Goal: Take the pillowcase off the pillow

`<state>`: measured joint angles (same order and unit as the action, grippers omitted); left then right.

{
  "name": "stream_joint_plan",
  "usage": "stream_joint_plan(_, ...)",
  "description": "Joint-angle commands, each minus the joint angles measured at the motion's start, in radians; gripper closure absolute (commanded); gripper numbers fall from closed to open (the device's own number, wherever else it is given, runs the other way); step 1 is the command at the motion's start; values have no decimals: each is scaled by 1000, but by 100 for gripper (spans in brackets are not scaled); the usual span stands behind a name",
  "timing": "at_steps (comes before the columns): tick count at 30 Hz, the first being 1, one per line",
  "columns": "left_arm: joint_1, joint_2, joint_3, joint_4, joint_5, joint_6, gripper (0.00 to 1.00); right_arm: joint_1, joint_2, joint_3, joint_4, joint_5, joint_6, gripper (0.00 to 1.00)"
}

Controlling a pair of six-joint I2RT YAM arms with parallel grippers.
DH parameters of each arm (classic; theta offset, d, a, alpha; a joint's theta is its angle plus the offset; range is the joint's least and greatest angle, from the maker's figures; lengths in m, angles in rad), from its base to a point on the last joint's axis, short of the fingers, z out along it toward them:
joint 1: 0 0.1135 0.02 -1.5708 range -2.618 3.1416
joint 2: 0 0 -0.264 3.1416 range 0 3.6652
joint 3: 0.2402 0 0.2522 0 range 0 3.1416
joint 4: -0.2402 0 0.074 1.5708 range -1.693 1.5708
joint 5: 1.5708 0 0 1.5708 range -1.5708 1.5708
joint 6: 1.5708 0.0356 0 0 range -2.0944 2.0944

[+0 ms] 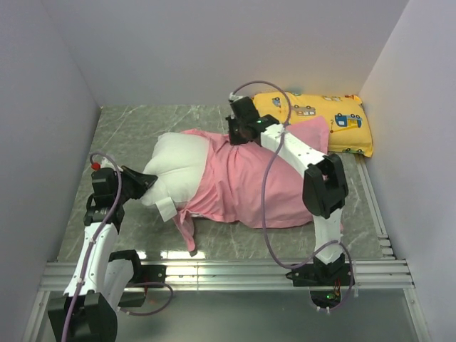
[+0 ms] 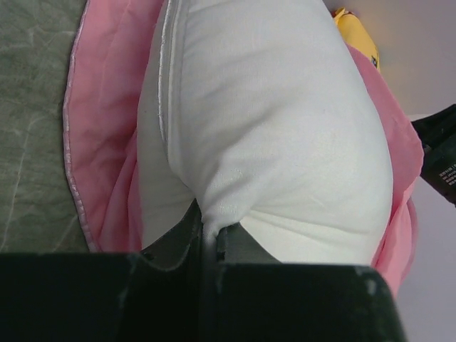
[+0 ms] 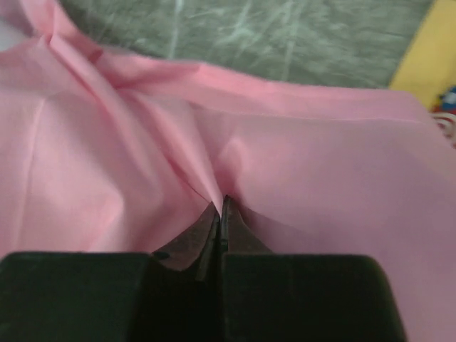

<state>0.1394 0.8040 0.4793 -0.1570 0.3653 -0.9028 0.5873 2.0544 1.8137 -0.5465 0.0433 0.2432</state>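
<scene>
The white pillow sticks out of the left end of the pink pillowcase in the middle of the table. Its small white tag hangs at the front. My left gripper is shut on a fold of the pillow at its left end. My right gripper is shut on a pinch of the pillowcase at its far edge. The pillowcase wraps round the pillow in the left wrist view. The rest of the pillow is hidden inside the case.
A yellow pillow with cartoon vehicles lies at the back right, touching the pillowcase's corner. Grey walls close in the left, back and right. A metal rail runs along the near edge. The marble tabletop shows at the back left.
</scene>
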Motion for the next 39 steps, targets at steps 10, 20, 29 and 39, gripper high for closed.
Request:
stream_joint_plan(10, 23, -189, 122, -187, -201, 77, 100, -382, -299, -232, 36, 96, 91, 100)
stream_joint_plan(20, 29, -141, 65, -44, -89, 4, 100, -287, -391, -240, 28, 36, 48, 85)
stream_joint_plan(29, 23, -115, 159, -55, -86, 24, 100, -8, -721, -356, 69, 217, 65, 33)
stream_joint_plan(39, -23, -81, 271, -52, -97, 7, 100, 598, -906, -727, 142, 473, 297, 35)
